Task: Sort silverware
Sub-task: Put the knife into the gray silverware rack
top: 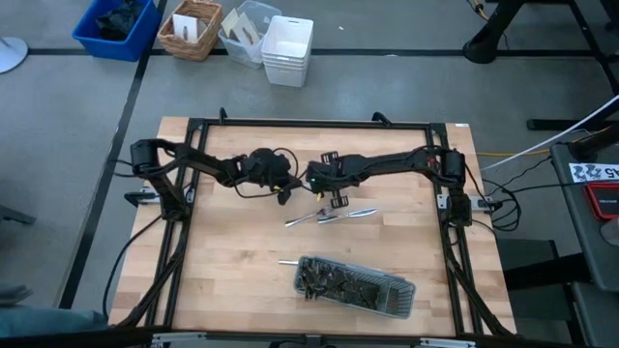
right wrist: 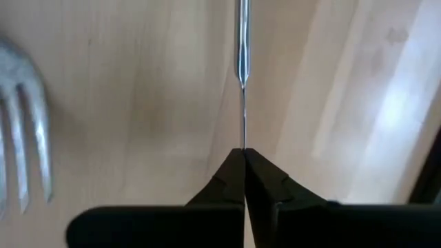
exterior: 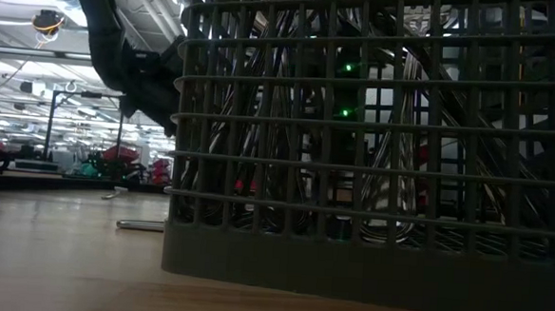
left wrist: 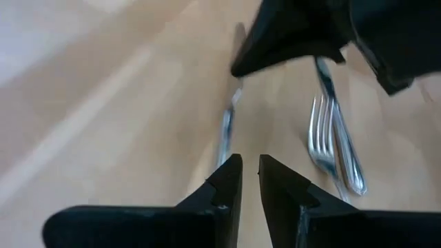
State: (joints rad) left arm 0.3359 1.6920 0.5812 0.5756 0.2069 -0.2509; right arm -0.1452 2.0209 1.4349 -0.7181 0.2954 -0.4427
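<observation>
Mid-table [top: 232, 280], slightly toward the far edge, both grippers sit close together over loose silverware. Right gripper [right wrist: 244, 157]: fingers pinched together on the thin edge of a knife [right wrist: 242, 62], which runs straight out from the fingertips over bare wood. Fork [right wrist: 24, 131] tines lie flat just beside it. In the high view the right gripper [top: 334, 198] is directly above the far end of that small cluster of pieces [top: 329, 217].

Left gripper [left wrist: 249, 172]: fingers nearly together, narrow gap between them, nothing in it. It hovers near the same cluster; ahead of it lie a fork [left wrist: 322, 138] touching a second slim handle [left wrist: 348, 155], and another piece [left wrist: 226, 127] a little apart. The other arm's dark finger hangs above them.

Tray [top: 354, 285] of silverware sits near the front edge, right of centre, tilted diagonally; one piece [top: 288, 261] lies on the wood just beside its left end. The low view shows pieces standing upright behind the tray's [exterior: 367, 265] mesh wall.
</observation>
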